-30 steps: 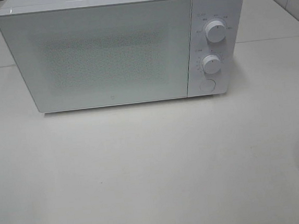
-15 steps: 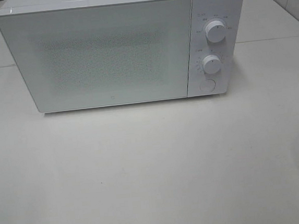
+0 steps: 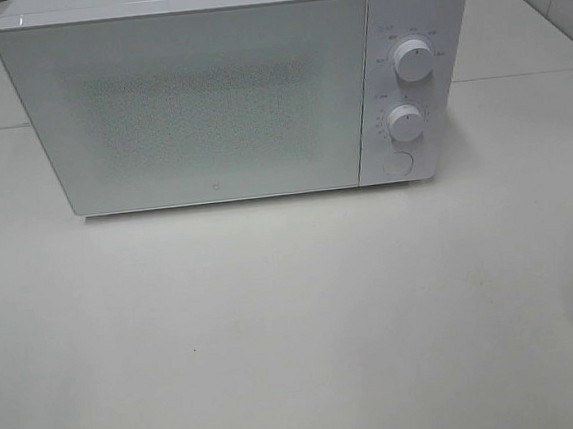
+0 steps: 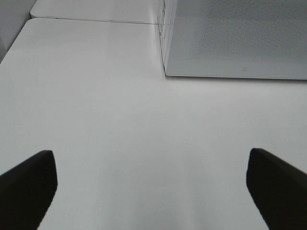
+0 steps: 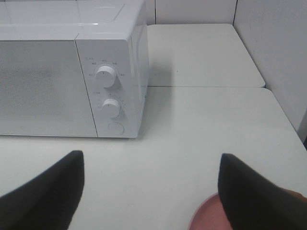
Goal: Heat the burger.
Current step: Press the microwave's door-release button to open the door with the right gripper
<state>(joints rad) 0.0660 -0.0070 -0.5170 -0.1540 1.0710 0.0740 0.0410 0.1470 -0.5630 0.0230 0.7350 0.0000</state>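
Note:
The white microwave (image 3: pixel 206 101) stands at the back of the table with its door shut, and it also shows in the right wrist view (image 5: pixel 72 72). My left gripper (image 4: pixel 151 191) is open over bare table in front of the microwave's left corner, holding nothing. My right gripper (image 5: pixel 148 196) is open and empty, in front of the control panel. A pink plate (image 5: pixel 204 218) lies low beside one dark finger (image 5: pixel 254 196). A brown sliver (image 5: pixel 293 194) past that finger may be the burger; the rest is hidden.
Two white knobs (image 3: pixel 412 61) (image 3: pixel 405 122) and a round button (image 3: pixel 396 163) sit on the microwave's right panel. A seam (image 3: pixel 515 76) splits the white table behind. A wall (image 5: pixel 273 52) rises close on the right.

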